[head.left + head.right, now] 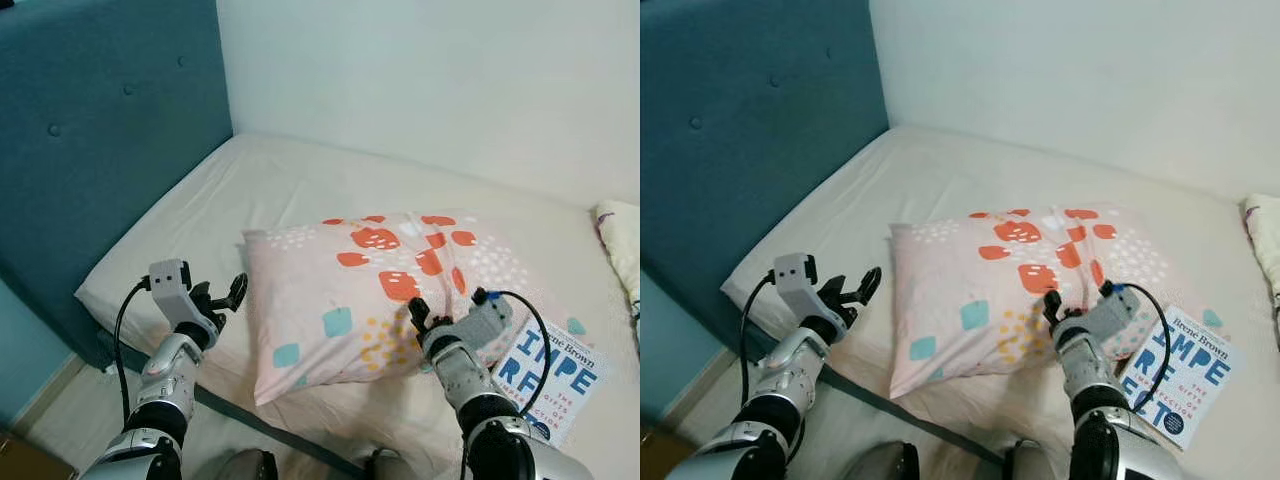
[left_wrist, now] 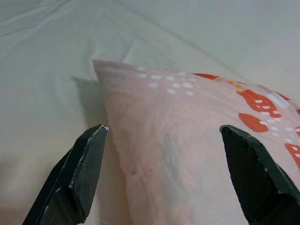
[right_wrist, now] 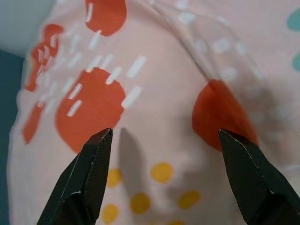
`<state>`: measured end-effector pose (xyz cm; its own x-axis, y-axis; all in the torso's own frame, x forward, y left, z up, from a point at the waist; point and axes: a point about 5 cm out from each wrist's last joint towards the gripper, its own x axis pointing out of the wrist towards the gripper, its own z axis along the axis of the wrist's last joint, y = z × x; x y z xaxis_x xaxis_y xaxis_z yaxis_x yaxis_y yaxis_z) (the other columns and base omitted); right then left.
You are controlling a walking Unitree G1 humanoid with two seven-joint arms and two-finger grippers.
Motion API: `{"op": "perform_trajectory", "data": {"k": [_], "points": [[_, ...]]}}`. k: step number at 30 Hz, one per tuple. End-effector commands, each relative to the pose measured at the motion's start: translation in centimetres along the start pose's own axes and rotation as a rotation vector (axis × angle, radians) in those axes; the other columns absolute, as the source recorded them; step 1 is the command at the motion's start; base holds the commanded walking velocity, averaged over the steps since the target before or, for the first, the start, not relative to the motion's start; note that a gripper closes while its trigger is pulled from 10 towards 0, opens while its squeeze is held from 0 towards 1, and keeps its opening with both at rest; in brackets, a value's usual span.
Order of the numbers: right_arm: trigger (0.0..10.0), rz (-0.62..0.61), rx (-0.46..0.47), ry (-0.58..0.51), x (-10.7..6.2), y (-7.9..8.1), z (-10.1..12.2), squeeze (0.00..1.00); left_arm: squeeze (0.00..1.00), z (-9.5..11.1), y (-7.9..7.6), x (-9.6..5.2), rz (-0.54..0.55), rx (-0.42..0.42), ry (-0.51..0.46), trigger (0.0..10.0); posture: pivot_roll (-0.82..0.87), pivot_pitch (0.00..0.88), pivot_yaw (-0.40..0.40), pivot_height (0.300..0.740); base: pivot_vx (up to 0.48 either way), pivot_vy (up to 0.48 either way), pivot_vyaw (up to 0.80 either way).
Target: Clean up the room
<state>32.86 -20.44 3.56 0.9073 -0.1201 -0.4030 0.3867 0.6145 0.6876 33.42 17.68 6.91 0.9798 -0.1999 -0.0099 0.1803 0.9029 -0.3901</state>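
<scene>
Both pincers are spread and grasp nothing: the left pincer [image 1: 218,296] flanks the pillow's [image 1: 370,290] nine-o'clock edge, the right pincer [image 1: 417,315] hovers over the middle of its front part. A good lift likely needs both closing on fabric together. At four o'clock, a book [image 1: 548,375] lies beside the pillow on the bed [image 1: 300,180]; beyond stands a white wall.

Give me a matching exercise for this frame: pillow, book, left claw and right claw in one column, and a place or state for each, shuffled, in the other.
Things:
1. pillow
2. book
3. left claw
4. right claw

Places or states:
A. open, over the patterned top of the pillow
B. lying on the mattress, against the pillow's front edge on the robot's right
C. open, beside the pillow's edge on the robot's left
D. pink with orange and teal shapes, lying across the mattress

Pairs: 1-D, 2-B, 3-C, 4-A
</scene>
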Motion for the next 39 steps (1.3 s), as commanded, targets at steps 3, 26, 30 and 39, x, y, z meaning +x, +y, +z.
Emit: {"op": "perform_trajectory", "data": {"k": [3, 26, 30, 39], "points": [[10.0, 0.006, 0.049, 0.032, -0.8, -2.1, -1.6, 1.0, 0.0, -0.9, 0.5, -1.2, -0.014, 0.041, 0.034, 10.0, 0.15, 0.191, -0.032, 0.645, 0.0, 0.0, 0.0], [10.0, -0.014, 0.052, -0.116, -1.5, -5.1, 2.6, 0.0, 0.0, -1.3, 2.6, -6.6, -0.038, 0.141, 0.11, 10.0, 0.23, 0.341, 0.032, 0.605, 0.0, 0.0, 0.0], [10.0, 0.034, 0.068, -0.149, -1.3, -4.5, 3.3, 0.0, 0.0, -1.3, 2.4, -7.2, -0.04, 0.141, 0.12, 10.0, 0.24, 0.346, 0.04, 0.59, 0.0, 0.0, 0.0], [10.0, 0.24, 0.112, -0.274, -0.8, -1.6, 6.4, 0.0, 0.0, -1.1, 1.9, -8.2, -0.056, 0.156, 0.138, 10.0, 0.27, 0.361, 0.052, 0.586, 0.0, 0.0, 0.0]]}}
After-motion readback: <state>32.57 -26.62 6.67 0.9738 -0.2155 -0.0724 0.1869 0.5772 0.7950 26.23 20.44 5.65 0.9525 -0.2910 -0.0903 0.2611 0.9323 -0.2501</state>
